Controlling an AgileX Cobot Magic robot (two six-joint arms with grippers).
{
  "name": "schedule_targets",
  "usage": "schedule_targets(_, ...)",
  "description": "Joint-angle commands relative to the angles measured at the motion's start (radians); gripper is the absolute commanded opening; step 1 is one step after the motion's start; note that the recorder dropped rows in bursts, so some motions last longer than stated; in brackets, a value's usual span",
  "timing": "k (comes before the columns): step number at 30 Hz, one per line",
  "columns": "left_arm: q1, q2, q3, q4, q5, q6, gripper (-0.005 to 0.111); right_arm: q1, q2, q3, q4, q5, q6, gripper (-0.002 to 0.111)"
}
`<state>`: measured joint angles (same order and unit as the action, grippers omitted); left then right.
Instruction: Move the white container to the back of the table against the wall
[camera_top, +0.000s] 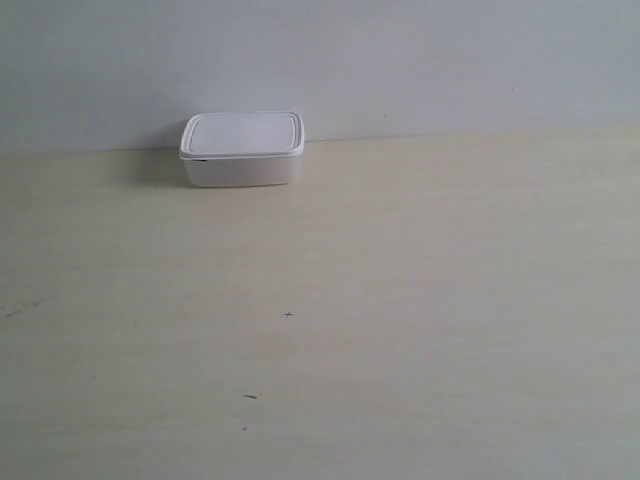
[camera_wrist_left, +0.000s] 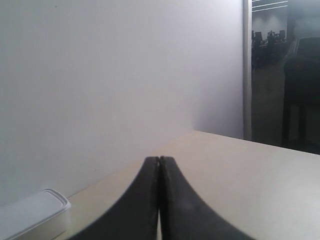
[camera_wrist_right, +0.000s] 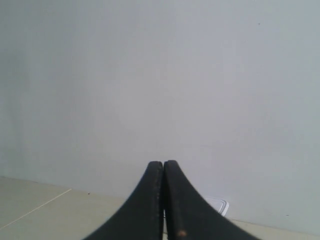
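The white container (camera_top: 242, 149) with its lid on stands at the back of the pale table (camera_top: 400, 300), right against the grey-blue wall (camera_top: 400, 60). Neither arm shows in the exterior view. In the left wrist view my left gripper (camera_wrist_left: 159, 161) is shut with nothing between its black fingers, and the white container (camera_wrist_left: 35, 215) lies off to one side, well apart from it. My right gripper (camera_wrist_right: 163, 164) is shut and empty too. A corner of the white container (camera_wrist_right: 220, 205) peeks out behind its fingers, by the wall.
A few tiny dark specks (camera_top: 288, 315) mark the table in front. In the left wrist view the wall ends at a metal post (camera_wrist_left: 247, 70), with a dim office room (camera_wrist_left: 285, 75) beyond the table's far edge.
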<state>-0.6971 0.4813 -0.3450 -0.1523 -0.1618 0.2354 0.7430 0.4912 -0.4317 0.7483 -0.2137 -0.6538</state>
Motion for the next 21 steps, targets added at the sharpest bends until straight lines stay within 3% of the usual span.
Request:
schedule_targets(1,0.0,0.004,0.004,0.0,0.004,-0.006,0.0,0.002,0.003,0.006,0.002,0.004,-0.009,0.0)
schedule_targets(10,0.0,-0.008,0.004,0.0,0.006,-0.006,0.0,0.002,0.003,0.006,0.002,0.004,-0.009,0.0)
schedule_targets(18,0.0,-0.168,0.047,0.0,0.011,-0.006,0.0,0.002,-0.089,0.006,-0.004,0.004,-0.009,0.0)
schedule_targets(20,0.045,-0.225,0.085,0.0,0.011,-0.006,0.0,-0.017,-0.135,0.006,-0.058,0.004,-0.009,0.0)
schedule_targets(21,0.114,-0.252,0.117,0.0,0.011,-0.006,0.0,-0.06,-0.153,0.006,-0.097,0.004,-0.009,0.0)
